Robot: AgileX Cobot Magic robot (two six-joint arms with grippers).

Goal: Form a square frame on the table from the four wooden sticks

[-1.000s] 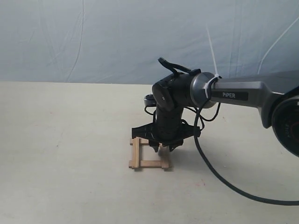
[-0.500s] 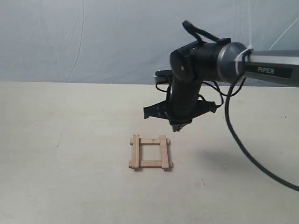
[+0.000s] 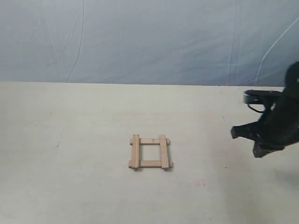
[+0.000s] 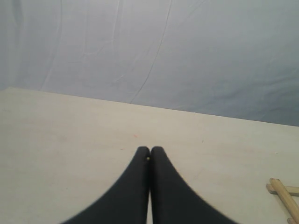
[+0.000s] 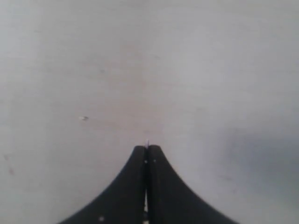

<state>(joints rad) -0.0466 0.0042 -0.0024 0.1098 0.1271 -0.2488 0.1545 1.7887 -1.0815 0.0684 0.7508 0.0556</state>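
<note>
Four wooden sticks (image 3: 135,151) make a small square frame (image 3: 163,151) that lies flat on the pale table (image 3: 60,177); it sits about midway between the left and right sides, well away from the far edge. Two of the sticks run from the far edge toward the near one; they rest on top of the two cross sticks (image 3: 149,164), and the ends overlap at all four corners. Toward the right edge, well apart from the frame, the black right gripper (image 3: 258,152) hangs above the table with its tip pointing down; its jaws are shut on nothing. A blue-grey cloth (image 3: 140,42) hangs behind the far edge.
</note>
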